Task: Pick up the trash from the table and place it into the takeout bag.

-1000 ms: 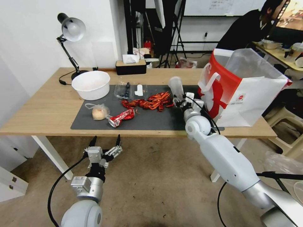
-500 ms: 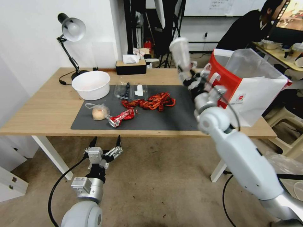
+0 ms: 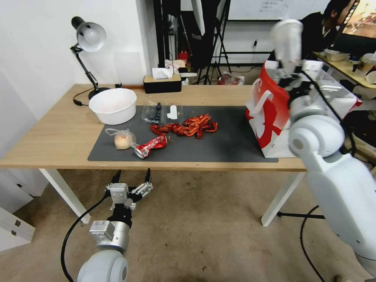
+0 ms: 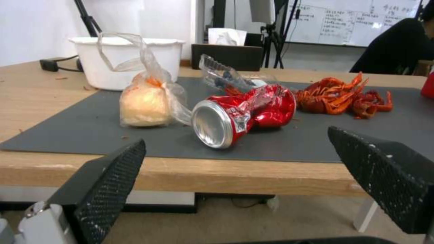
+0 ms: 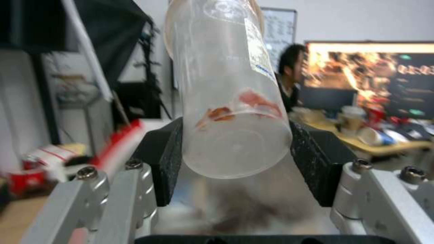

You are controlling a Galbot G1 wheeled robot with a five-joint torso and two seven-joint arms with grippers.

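My right gripper [image 3: 293, 66] [image 5: 235, 159] is shut on a clear plastic cup [image 3: 288, 37] [image 5: 226, 84] and holds it high above the open top of the red-and-white takeout bag [image 3: 270, 113], which stands at the table's right end. On the dark mat [image 3: 231, 145] lie a crushed red can [image 3: 152, 145] [image 4: 244, 115], a clear bag with a pale orange lump [image 3: 122, 140] [image 4: 144, 101], red crayfish shells [image 3: 188, 126] [image 4: 343, 96] and a clear tub [image 3: 156, 111]. My left gripper [image 3: 131, 182] [image 4: 237, 145] is held open in front of the table's front edge, facing the can.
A white bowl [image 3: 113, 105] sits at the mat's back left on the light-wood table [image 3: 51, 133]. Behind it stand a desk lamp [image 3: 88, 37] and a dark tissue box [image 3: 162, 82]. A cluttered desk [image 3: 348, 66] stands beyond the bag.
My right arm has lifted the clear cup off the mat and carried it up and to the right, over the takeout bag. The left arm has stayed put.
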